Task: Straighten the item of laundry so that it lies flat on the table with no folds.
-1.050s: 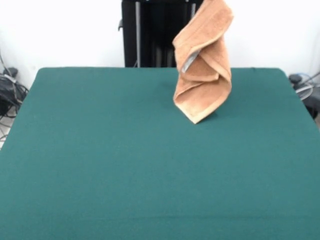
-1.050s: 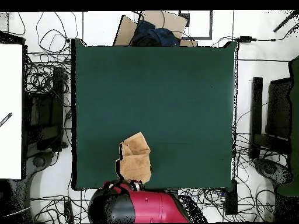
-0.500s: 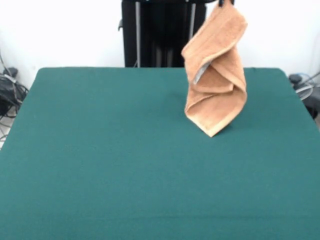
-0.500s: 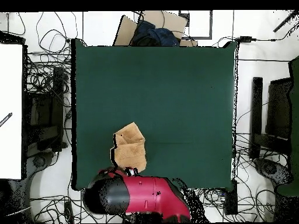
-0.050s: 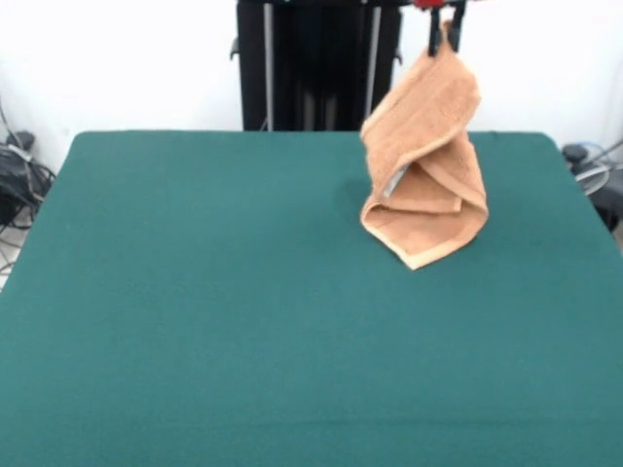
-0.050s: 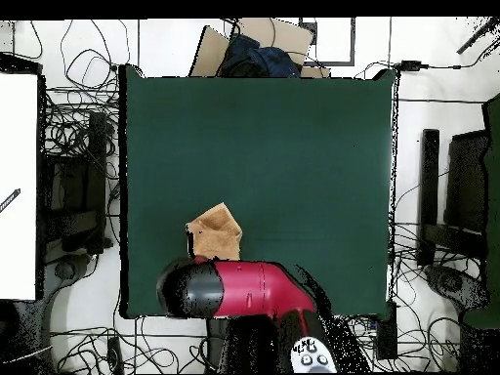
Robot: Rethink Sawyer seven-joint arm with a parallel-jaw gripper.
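The item of laundry (image 5: pixel 425 161), a peach-tan terry towel, hangs by one corner from my gripper (image 5: pixel 445 32) at the top of the front view. The gripper is shut on that corner. The towel is twisted and folded on itself, with a grey tag showing in a fold. Its lowest folded corner rests on the dark green table (image 5: pixel 195 292), right of the middle and toward the far side. In the overhead view the towel (image 6: pixel 217 232) shows as a small bunch just beyond the red and black arm (image 6: pixel 239 290), which hides the gripper there. The table (image 6: pixel 293 146) is much wider than the towel.
Cables lie on the floor at both sides of the table (image 5: pixel 15 170). In the overhead view a cardboard box with dark cloth (image 6: pixel 249 49) sits beyond the far edge, a white board (image 6: pixel 18 186) stands at the left, and black equipment (image 6: pixel 459 195) at the right.
My gripper has carried the towel to the right in the front view and come down. The towel's lower end now bunches on the table. Overhead, the arm has swung out over the table edge.
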